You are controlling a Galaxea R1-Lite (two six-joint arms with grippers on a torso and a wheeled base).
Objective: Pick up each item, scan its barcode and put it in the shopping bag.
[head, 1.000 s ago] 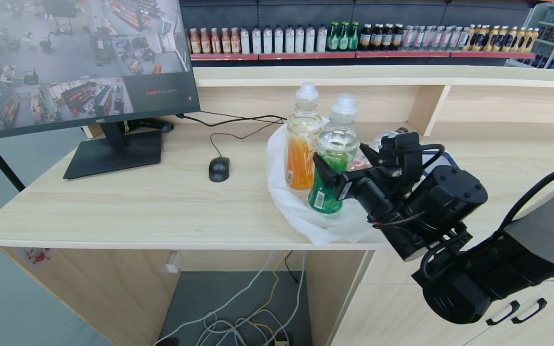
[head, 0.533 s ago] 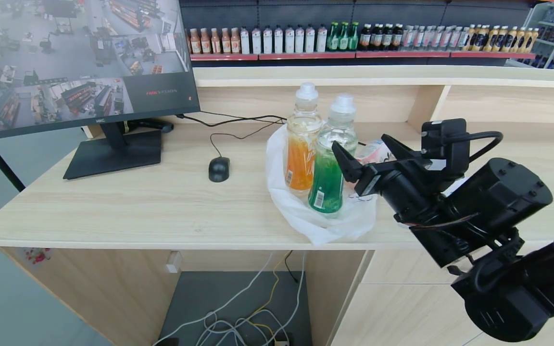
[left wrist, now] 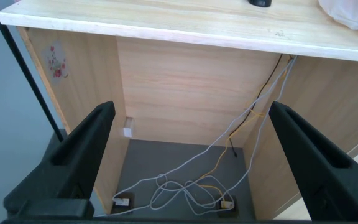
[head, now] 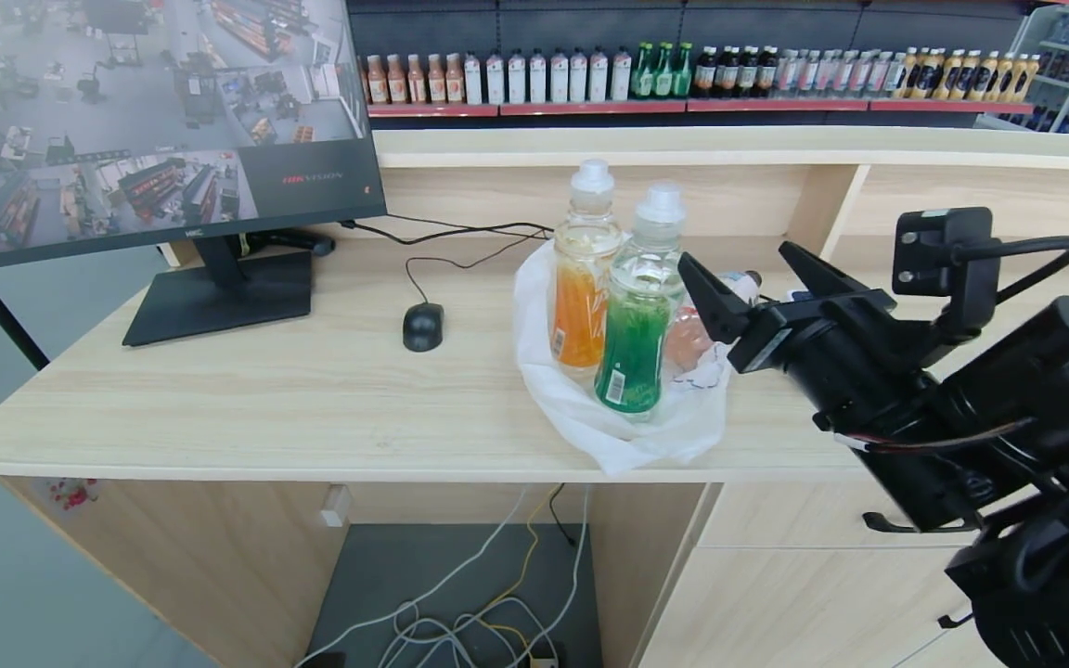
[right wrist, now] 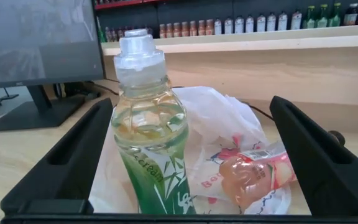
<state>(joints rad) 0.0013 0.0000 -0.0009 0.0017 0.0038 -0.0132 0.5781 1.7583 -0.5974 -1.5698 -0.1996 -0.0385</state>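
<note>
The right claw [head: 732, 253] hangs wide open and empty at centre-right of the head view. Its nearer finger is just beside the green bottle [head: 635, 325], which stands on the white shopping bag [head: 613, 436] at mid-frame, close against the orange bottle [head: 580, 297]. A small pink bottle [head: 689, 340] lies in the bag between the green bottle and the claw. The left claw [left wrist: 191, 107] is also spread wide with nothing in it, low down and facing the cables [left wrist: 191, 193] under the bench [head: 312, 390]. The likeliest trouble is a sideways brush from that open right finger. Both upright bottles are tall and narrow and stand on crumpled plastic (a poor footing, I judge), so one knocked over would probably take the other with it. The bag's hem reaches the bench's front edge at lower centre, so a toppled bottle could roll off to the floor. Behind the bag a raised ledge [head: 683, 147] and an upright divider [head: 813, 218] toward the upper right close off the way back. The widest free stretch of bench lies toward the lower left of the frame, in front of the mouse [head: 423, 326].
</note>
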